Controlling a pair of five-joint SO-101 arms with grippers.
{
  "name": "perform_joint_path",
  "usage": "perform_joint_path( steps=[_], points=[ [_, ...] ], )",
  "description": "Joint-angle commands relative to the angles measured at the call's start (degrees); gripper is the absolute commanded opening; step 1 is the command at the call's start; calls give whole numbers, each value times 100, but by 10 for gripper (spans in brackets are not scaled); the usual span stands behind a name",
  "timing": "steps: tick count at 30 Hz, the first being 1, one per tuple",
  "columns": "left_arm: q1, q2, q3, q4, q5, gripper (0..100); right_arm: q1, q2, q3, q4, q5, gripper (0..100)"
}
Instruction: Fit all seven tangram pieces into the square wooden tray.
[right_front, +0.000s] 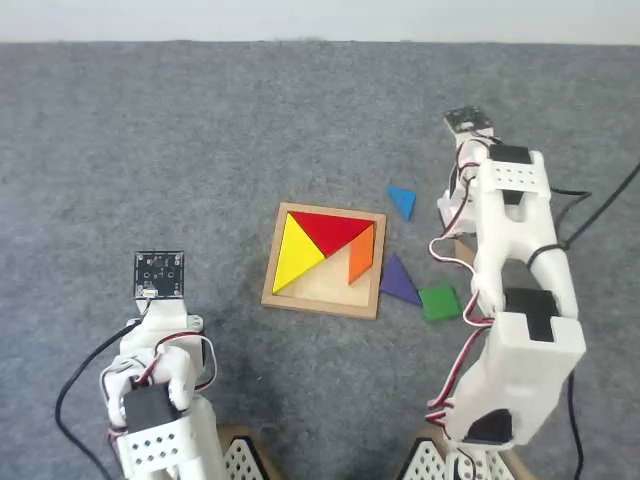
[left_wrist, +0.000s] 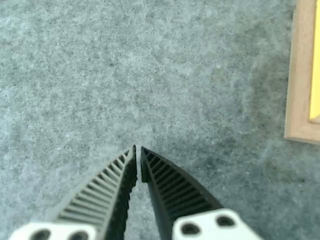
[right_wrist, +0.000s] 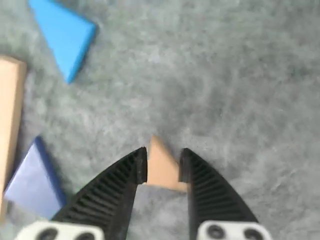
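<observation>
Grasping the tan triangle (right_wrist: 161, 169), the right jaws pinch its sides; the left jaws sit pressed together. Next, probably: lift it toward the wooden tray (right_front: 320, 306).

Light's bright and even, pretty diffuse. Soft shadows sit on the carpet (right_front: 150, 130) beside the tray (left_wrist: 300, 75).

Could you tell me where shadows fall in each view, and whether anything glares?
High view: faint shadows beside the wooden tray, no glare. Left wrist view: darker patch of carpet beside the left gripper. Right wrist view: shadow beneath the right gripper.
</observation>
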Motion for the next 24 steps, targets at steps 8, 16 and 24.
perform_joint_path(
  steps=[8, 16, 24],
  points=[
    [-18, -105, -48, 26, -53, 15, -338, -989, 1336, -224, 1705, 247],
    [-18, -105, -48, 26, -53, 15, -4, -681, 1284, -374, 2163, 246],
    [-18, -105, -48, 26, -53, 15, -40, -84, 1266, -752, 2171, 245]
  ],
)
